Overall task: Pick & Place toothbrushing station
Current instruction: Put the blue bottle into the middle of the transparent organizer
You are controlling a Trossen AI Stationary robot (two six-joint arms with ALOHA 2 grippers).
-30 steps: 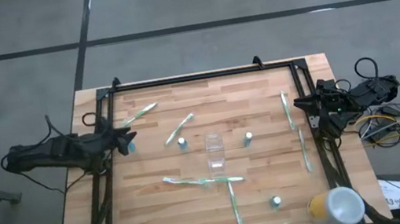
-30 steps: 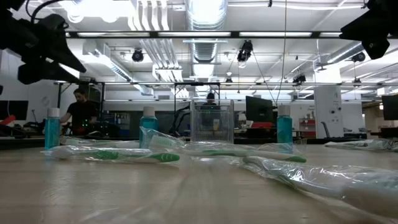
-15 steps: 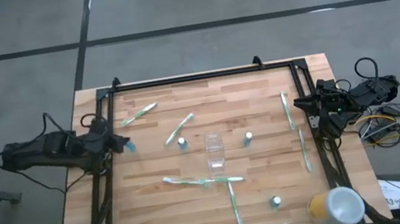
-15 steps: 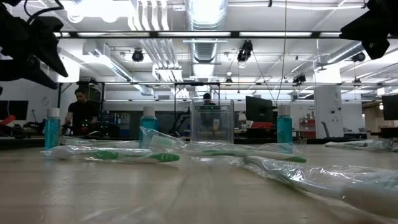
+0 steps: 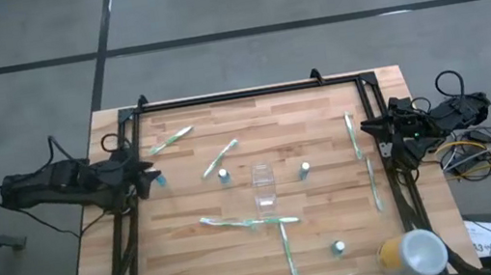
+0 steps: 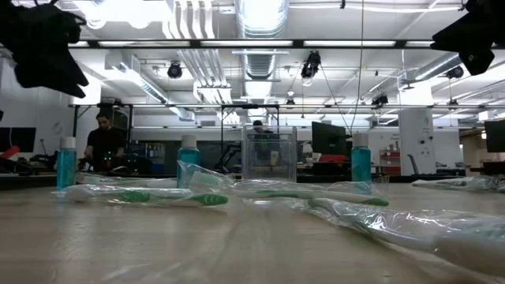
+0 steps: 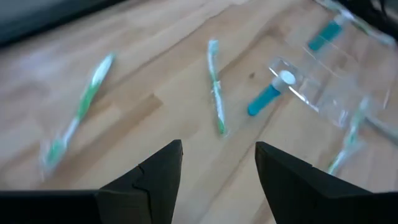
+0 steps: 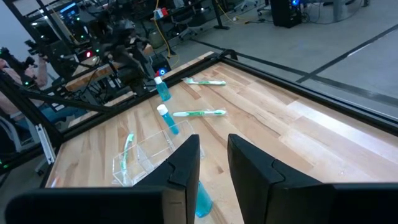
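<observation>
Over the last second my left hand [image 5: 149, 178] has stayed at the left edge of the wooden tabletop [image 5: 310, 113], fingers spread wide and empty, a small teal tube with a white round cap [image 5: 160, 180] standing just beside it. I read that as a grasp being lined up. The small clear plastic cup [image 5: 262, 178] stands empty at the centre, two more tubes flank it, a fourth stands nearer me, and the thin white-and-green toothbrushes [image 5: 247, 222] lie scattered around. My right hand [image 5: 382, 126] waits at the right edge, nearly closed on nothing. Little looks sorted yet.
</observation>
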